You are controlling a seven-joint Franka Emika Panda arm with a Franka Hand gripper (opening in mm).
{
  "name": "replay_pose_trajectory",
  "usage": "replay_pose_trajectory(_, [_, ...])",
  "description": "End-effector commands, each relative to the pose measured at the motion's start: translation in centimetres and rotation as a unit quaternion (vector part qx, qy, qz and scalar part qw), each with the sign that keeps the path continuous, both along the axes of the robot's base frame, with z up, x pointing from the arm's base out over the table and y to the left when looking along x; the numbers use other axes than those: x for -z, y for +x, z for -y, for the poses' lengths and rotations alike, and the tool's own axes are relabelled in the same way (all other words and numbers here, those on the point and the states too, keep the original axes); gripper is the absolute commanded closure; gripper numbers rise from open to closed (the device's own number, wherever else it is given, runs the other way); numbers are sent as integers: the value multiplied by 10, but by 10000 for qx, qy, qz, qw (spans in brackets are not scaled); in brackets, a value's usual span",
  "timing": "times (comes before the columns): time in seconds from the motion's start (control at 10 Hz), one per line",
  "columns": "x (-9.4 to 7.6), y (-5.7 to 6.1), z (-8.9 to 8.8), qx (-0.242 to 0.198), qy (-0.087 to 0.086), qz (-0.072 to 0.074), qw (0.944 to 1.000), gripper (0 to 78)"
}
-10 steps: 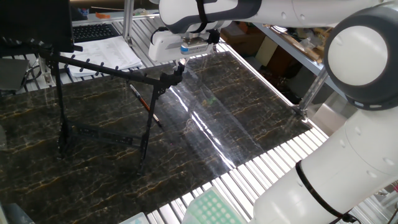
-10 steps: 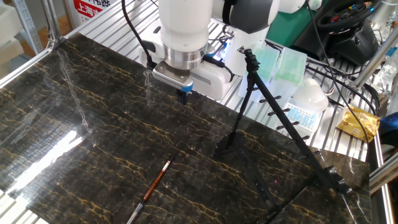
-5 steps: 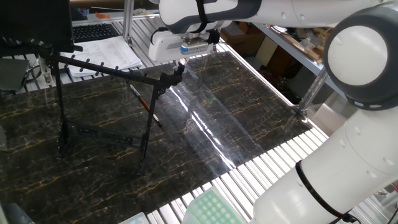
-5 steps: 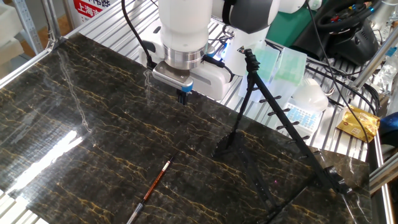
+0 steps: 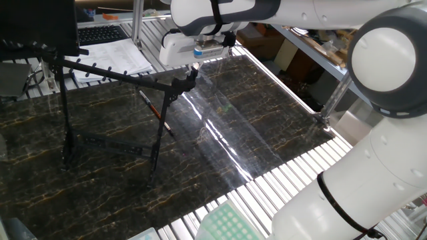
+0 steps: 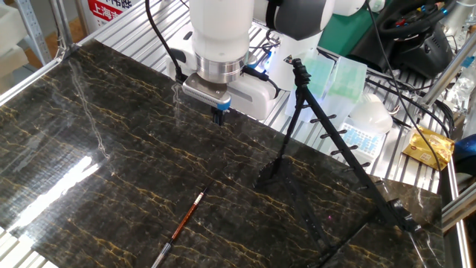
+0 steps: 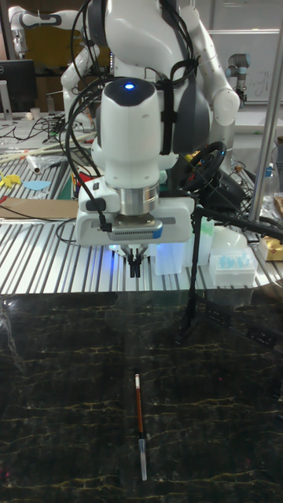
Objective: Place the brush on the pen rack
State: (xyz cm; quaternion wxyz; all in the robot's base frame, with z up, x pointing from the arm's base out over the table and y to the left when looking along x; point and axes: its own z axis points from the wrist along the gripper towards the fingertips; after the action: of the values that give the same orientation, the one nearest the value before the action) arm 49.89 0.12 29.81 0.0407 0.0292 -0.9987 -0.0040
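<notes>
The brush [image 6: 182, 222] lies flat on the dark marble table, a thin stick with a dark shaft and a red-orange section; it also shows as the brush [image 7: 140, 436] and the brush [image 5: 155, 112]. The pen rack [image 6: 338, 141] stands upright to its right, a black rod frame with a pegged top bar, seen again as the pen rack [image 5: 107, 72] and end-on as the pen rack [image 7: 191, 271]. My gripper [image 6: 219, 114] hangs above the table's far edge, well apart from the brush and left of the rack's end. Its fingers are shut and hold nothing. The same gripper [image 7: 135, 267] points straight down.
The marble slab rests on a slatted aluminium table [image 6: 149, 33]. Plastic containers [image 6: 368, 119] and a yellow packet [image 6: 425, 147] lie behind the rack. Papers and a keyboard [image 5: 100, 33] sit beyond the slab. A green tray [image 5: 223, 223] lies off the slab's edge.
</notes>
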Motion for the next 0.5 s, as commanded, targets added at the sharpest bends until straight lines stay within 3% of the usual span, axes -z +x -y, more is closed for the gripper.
replay_pose_trajectory(0.1, [-1, 1, 0, -15, -5, 17, 10000, 776])
replay_pose_trajectory(0.5, [0, 1, 1, -39, 1, 7, 10000, 776])
